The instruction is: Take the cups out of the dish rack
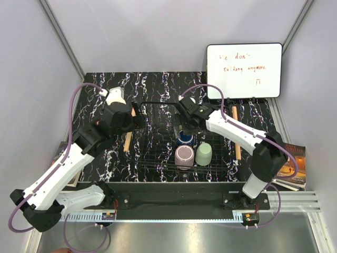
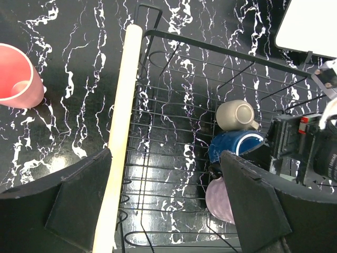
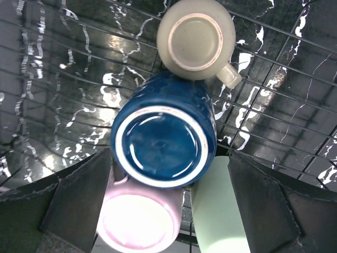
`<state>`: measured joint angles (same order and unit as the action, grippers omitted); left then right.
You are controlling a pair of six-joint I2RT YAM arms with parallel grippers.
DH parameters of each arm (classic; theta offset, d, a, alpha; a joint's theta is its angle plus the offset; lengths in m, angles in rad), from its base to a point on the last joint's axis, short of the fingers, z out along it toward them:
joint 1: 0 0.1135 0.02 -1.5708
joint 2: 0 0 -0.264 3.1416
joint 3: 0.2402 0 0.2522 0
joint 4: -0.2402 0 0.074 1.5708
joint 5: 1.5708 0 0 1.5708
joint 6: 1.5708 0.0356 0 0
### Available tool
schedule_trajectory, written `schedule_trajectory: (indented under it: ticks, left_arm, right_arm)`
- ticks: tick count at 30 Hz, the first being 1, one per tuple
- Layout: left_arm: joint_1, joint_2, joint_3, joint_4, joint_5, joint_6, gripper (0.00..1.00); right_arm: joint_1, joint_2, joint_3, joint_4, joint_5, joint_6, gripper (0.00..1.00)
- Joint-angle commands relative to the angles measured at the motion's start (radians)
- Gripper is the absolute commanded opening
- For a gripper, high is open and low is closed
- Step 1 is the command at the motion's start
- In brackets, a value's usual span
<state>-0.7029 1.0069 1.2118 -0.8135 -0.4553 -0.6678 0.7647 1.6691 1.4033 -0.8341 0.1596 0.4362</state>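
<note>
The dish rack stands mid-table. In it the dark blue cup, the mauve cup and the mint green cup stand upside down. My right gripper is open and empty just above the dark blue cup. The beige cup lies beyond it, with the mauve cup and the mint cup nearer. My left gripper is open and empty over the rack's left wooden bar. The pink cup stands upright on the table left of the rack.
A whiteboard leans at the back right. Books lie off the table's right edge and left edge. The rack's right wooden bar runs beside my right arm. The right gripper body shows in the left wrist view.
</note>
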Motion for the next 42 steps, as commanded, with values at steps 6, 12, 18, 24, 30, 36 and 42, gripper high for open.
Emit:
schedule_trajectory:
  ticks: [6, 12, 18, 24, 30, 36, 42]
  left_arm:
    - [-0.004, 0.007, -0.014, 0.025, -0.013, -0.007, 0.89]
    - [-0.004, 0.01, -0.029, 0.025, -0.008, -0.012, 0.89]
    - [-0.004, 0.004, -0.044, 0.025, -0.009, -0.018, 0.89]
    - [-0.004, -0.004, -0.055, 0.036, -0.013, -0.026, 0.89]
    - [-0.004, 0.004, -0.051, 0.048, -0.014, -0.019, 0.89]
    - [-0.004, 0.027, -0.032, 0.062, -0.013, -0.018, 0.89]
    - [-0.004, 0.042, -0.012, 0.1, 0.003, -0.016, 0.89]
  right_arm:
    - [0.001, 0.08, -0.02, 0.055, 0.012, -0.013, 1.0]
    - [0.002, 0.119, -0.027, 0.079, -0.012, -0.008, 1.0]
    - [0.002, 0.095, -0.056, 0.099, -0.035, 0.003, 0.68]
    - [0.002, 0.044, -0.087, 0.098, -0.028, 0.013, 0.0]
    - [0.004, -0.083, -0.052, 0.076, -0.008, 0.021, 0.0]
    - [0.004, -0.149, 0.149, -0.023, 0.024, -0.007, 0.0]
    - [0.002, -0.193, 0.269, -0.031, 0.012, -0.005, 0.0]
